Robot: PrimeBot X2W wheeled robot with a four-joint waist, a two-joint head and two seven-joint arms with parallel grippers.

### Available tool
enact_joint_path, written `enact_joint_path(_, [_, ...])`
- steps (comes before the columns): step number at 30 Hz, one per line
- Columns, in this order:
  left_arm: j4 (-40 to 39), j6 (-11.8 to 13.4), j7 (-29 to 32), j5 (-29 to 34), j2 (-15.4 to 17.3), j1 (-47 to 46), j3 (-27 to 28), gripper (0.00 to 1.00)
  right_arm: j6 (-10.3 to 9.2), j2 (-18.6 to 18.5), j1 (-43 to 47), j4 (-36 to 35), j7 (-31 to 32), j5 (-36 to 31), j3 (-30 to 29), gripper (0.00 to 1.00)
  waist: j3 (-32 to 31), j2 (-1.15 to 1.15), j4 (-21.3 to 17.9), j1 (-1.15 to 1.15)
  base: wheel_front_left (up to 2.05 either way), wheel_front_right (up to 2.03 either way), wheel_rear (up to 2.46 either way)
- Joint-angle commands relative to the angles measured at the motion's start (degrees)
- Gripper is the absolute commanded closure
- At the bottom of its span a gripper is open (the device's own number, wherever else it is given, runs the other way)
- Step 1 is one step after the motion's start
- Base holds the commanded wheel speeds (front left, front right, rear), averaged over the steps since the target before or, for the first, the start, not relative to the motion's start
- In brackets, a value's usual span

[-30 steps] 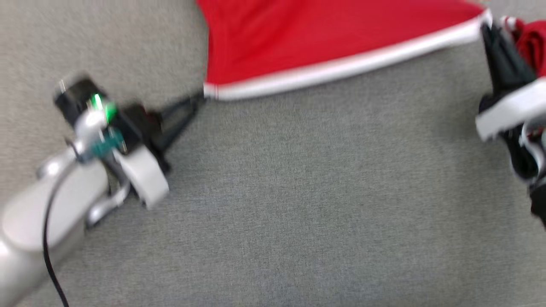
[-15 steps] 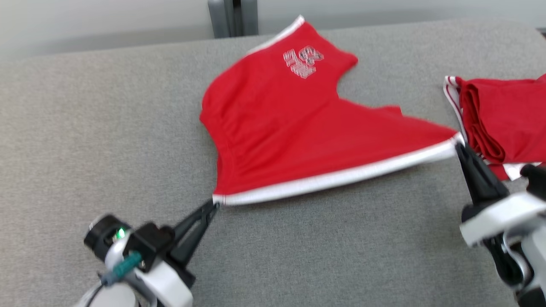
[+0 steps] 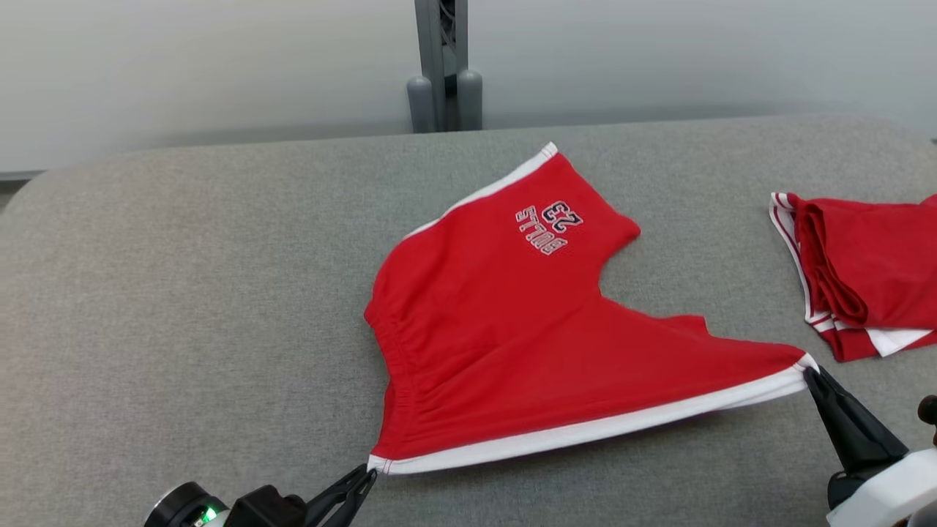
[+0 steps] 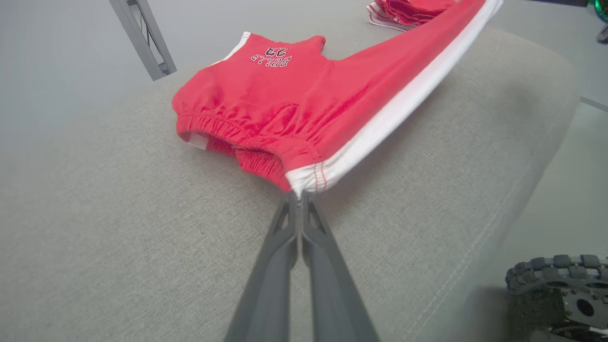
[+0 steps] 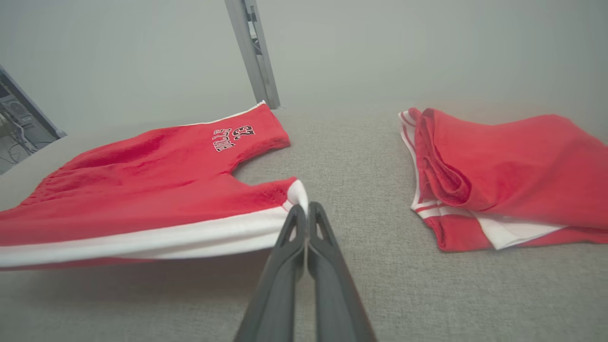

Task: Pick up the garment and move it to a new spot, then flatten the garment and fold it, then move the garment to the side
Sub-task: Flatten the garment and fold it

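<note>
The red knit shorts with a white side stripe [image 3: 512, 344] lie on the grey woven cushion [image 3: 183, 293]. The stripe is taut between the left gripper [image 3: 366, 477], pinching the waistband corner, and the right gripper [image 3: 810, 375], pinching the hem corner. Both pinches hold as before, though the camera has risen. The left wrist view reveals puckered elastic [image 4: 237, 135].

Seemingly a lab: bare pale wall [image 3: 219, 66], metal post [image 3: 441, 66], grey padded table [image 3: 183, 293].
</note>
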Motion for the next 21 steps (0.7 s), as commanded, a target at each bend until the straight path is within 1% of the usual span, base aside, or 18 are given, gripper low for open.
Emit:
enact_joint_path(1, [-0.73,0.72,0.56,-1.05,0.55,0.85,0.41,1.00,-0.22,0.11,1.42,-2.12,2.26,-0.81,-1.88,1.00,-1.24,0.00,0.55,0.00,0.00,0.00,0.00])
enact_joint_path(2, [-1.19,0.75,0.73,-1.48,0.33,1.03,0.38,1.00,-0.20,0.77,2.07,-3.57,3.92,-1.34,-2.72,1.00,-1.48,0.00,0.57,0.00,0.00,0.00,0.00])
enact_joint_path(4, [-1.61,-0.21,0.97,-3.09,-0.92,1.10,0.45,1.00,-0.19,1.91,2.17,-5.28,7.15,-2.63,-4.55,1.00,-1.62,0.00,0.53,0.00,0.00,0.00,0.00])
enact_joint_path(5, [-1.53,-0.55,0.70,-4.60,-1.96,1.17,1.03,1.00,-0.19,2.63,1.59,-5.67,8.77,-3.28,-5.03,1.00,-1.63,0.00,0.54,0.00,0.00,0.00,0.00])
enact_joint_path(6, [-1.59,-1.12,-0.13,-7.65,-3.59,1.76,2.29,1.00,-0.17,3.46,0.65,-5.87,10.47,-3.75,-5.31,1.00,-1.50,0.00,0.57,0.00,0.00,0.00,0.00])
enact_joint_path(9, [-0.57,-4.18,-0.57,-15.57,-7.35,2.57,5.04,1.00,-0.14,4.53,-2.92,-4.79,14.82,-4.85,-4.76,1.00,-0.54,0.00,1.08,0.00,0.00,0.00,0.00])
enact_joint_path(12, [1.58,-7.51,-0.14,-21.06,-10.52,1.21,6.93,1.00,-0.14,4.94,-7.82,-2.09,17.47,-5.75,-3.50,1.00,0.95,0.00,1.85,0.00,0.00,0.00,0.00])
enact_joint_path(15, [5.03,-9.27,-0.79,-21.97,-12.33,-0.96,8.38,1.00,-0.13,5.09,-13.36,1.35,18.65,-6.89,-2.20,1.00,2.71,0.00,2.72,0.00,0.00,0.00,0.00])
enact_joint_path(17, [7.35,-9.12,-1.72,-21.07,-13.81,-2.48,8.96,1.00,-0.14,5.35,-17.31,3.77,18.44,-7.42,-1.64,1.00,4.14,0.00,3.46,0.00,0.00,0.00,0.00])
enact_joint_path(21, [11.27,-8.02,-3.60,-19.64,-17.23,-5.18,10.72,1.00,-0.13,4.83,-24.73,8.92,16.70,-7.99,0.23,1.00,7.03,0.00,5.31,0.00,0.00,0.00,0.00])
